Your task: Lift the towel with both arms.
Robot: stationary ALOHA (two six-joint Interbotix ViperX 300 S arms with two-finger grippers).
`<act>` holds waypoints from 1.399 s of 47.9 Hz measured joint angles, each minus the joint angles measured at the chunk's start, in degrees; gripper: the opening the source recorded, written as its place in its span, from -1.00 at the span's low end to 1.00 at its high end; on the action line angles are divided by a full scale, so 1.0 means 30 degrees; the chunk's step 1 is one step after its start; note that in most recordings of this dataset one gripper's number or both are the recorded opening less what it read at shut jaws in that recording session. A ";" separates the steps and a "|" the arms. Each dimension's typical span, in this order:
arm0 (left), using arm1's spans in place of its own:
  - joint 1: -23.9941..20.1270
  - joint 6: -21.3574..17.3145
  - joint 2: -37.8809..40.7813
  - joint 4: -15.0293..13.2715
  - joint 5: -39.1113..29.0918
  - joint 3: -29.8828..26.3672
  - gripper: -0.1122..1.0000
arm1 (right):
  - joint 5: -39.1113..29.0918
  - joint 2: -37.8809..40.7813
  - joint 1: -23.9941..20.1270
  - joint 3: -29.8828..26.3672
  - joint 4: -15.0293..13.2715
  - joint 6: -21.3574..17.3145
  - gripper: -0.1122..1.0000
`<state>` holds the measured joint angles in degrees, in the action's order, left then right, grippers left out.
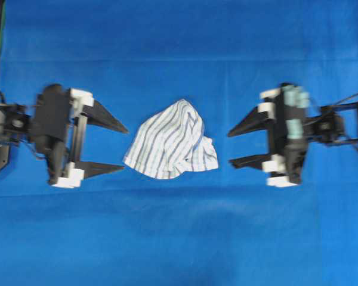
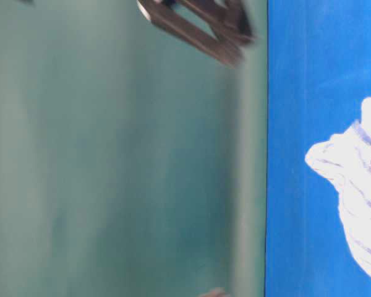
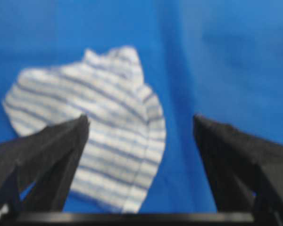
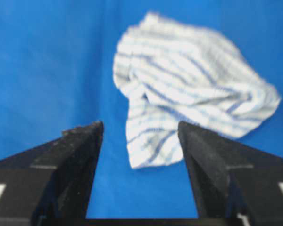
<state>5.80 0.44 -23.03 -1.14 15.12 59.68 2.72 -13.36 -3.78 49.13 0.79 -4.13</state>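
On the blue table cloth (image 1: 179, 238), near the middle of the overhead view, the towel (image 1: 172, 142) lies in a loose, crumpled heap, white with narrow blue and grey stripes, its wider edge toward the bottom of that picture and a rumpled peak toward the top. To its left the left gripper (image 1: 125, 148) points at it with its two black wedge fingers (image 1: 104, 117) spread wide apart; the lower fingertip sits just beside the towel's lower left corner, though whether it touches cannot be told through the blur. To the right the right gripper (image 1: 228, 148) faces the towel from the other side, its fingers likewise spread, their tips near the cloth but apart from it; pale teal tape patches (image 1: 295, 95) show on this arm's body. Neither gripper holds anything. From the left wrist camera the towel (image 3: 94, 141) lies ahead on the cloth, partly behind the left-hand finger (image 3: 47, 150), with blue cloth showing in the gap between the two fingers. From the right wrist camera the towel (image 4: 188, 89) sits beyond the open fingers (image 4: 70, 155), its nearest folded end reaching down toward the gap between them. The table-level view is turned sideways and blurred: it shows one edge of the towel (image 2: 352, 198) on the blue cloth, a green backdrop (image 2: 111, 154), and a dark gripper part at the top, too smeared to tell which arm it belongs to.
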 measured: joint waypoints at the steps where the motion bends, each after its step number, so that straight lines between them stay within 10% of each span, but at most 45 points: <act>1: 0.0000 0.0000 0.0322 0.0000 0.0000 -0.0059 0.85 | -0.0088 0.0381 0.0000 -0.0205 0.0000 0.0000 0.30; 48: 0.0117 0.0029 0.9902 -0.0176 0.2109 -0.2314 0.78 | 0.0557 0.8320 0.0000 -0.3076 0.0000 -0.0029 0.25; 53: 0.0059 0.0088 0.9902 -0.0176 0.1494 -0.2490 0.49 | 0.0557 0.8320 0.0059 -0.3105 0.0000 -0.0029 0.09; 61: -0.0293 0.0146 0.9873 -0.0176 -0.0293 -0.2783 -0.40 | 0.0293 0.8320 0.0176 -0.3164 0.0000 -0.0029 -0.68; 67: -0.0439 0.0146 0.9580 -0.0176 -0.1201 -0.3047 -0.69 | -0.0322 0.7881 0.0176 -0.3193 0.0000 -0.0088 -0.73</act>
<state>4.48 0.88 5.71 -1.67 11.51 50.54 1.76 10.28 -3.25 39.55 0.79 -4.39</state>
